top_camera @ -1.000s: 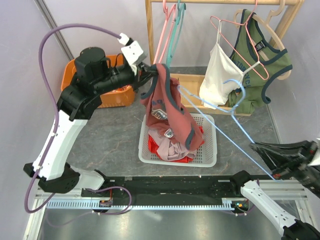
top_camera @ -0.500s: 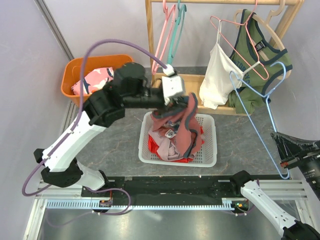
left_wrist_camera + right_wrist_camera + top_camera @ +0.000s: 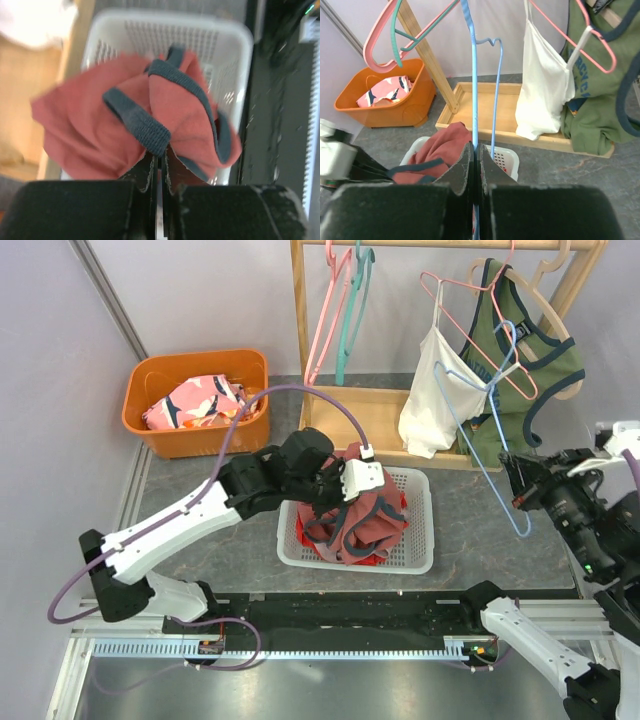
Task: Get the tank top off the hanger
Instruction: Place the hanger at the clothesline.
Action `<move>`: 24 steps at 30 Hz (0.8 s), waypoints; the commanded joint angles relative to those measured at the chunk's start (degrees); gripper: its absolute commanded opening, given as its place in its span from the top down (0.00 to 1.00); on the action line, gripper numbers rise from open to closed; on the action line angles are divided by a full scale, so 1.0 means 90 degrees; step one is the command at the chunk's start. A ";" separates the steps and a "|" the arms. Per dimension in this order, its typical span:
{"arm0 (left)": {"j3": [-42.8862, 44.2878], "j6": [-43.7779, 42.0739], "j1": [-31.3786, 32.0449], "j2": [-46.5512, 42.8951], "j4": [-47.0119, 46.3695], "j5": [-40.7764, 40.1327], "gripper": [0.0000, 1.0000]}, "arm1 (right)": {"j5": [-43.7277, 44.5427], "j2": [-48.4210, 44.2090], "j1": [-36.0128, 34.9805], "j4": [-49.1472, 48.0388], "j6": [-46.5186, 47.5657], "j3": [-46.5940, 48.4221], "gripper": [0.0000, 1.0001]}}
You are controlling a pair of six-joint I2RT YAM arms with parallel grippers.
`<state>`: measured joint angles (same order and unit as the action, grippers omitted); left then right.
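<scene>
- The left gripper [image 3: 160, 156] is pinched tight on a fold and a dark strap of the red tank top [image 3: 352, 512].
- The tank top hangs bunched from those fingers, right over the basket [image 3: 400, 566], and its lower folds touch the clothes already inside.
- The right gripper [image 3: 475, 150] is clamped on the wire of the bare blue hanger [image 3: 473, 100]. It holds the hanger upright, well to the right of the basket and apart from the tank top.
- The top looks free of the hanger, so the step in hand is probably the drop.
- To do it well, lower the left gripper toward the basket's middle so no cloth hangs over the rim.
- Part the fingers fully and lift straight up, because the strap could snag on a fingertip.
- Keep the hanger steady, away from the basket.
</scene>
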<state>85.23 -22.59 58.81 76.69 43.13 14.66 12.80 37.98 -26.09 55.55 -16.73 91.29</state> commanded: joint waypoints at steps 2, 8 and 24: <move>-0.0124 0.0137 -0.0206 0.0481 -0.0183 -0.1080 0.98 | -0.0152 0.0194 -0.0021 -0.1006 -0.0113 -0.0377 1.00; -0.0777 0.0088 -0.0469 0.1215 -0.0708 -0.1335 0.98 | -0.0026 0.0487 -0.0021 -0.1162 -0.0065 -0.0397 1.00; -0.1432 0.0109 -0.0772 0.2651 -0.1570 -0.1609 0.52 | -0.0065 0.1151 -0.0021 -0.1514 0.0306 -0.0427 1.00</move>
<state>76.29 -20.40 52.03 97.19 31.92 1.50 10.90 47.24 -26.09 44.69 -15.38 86.91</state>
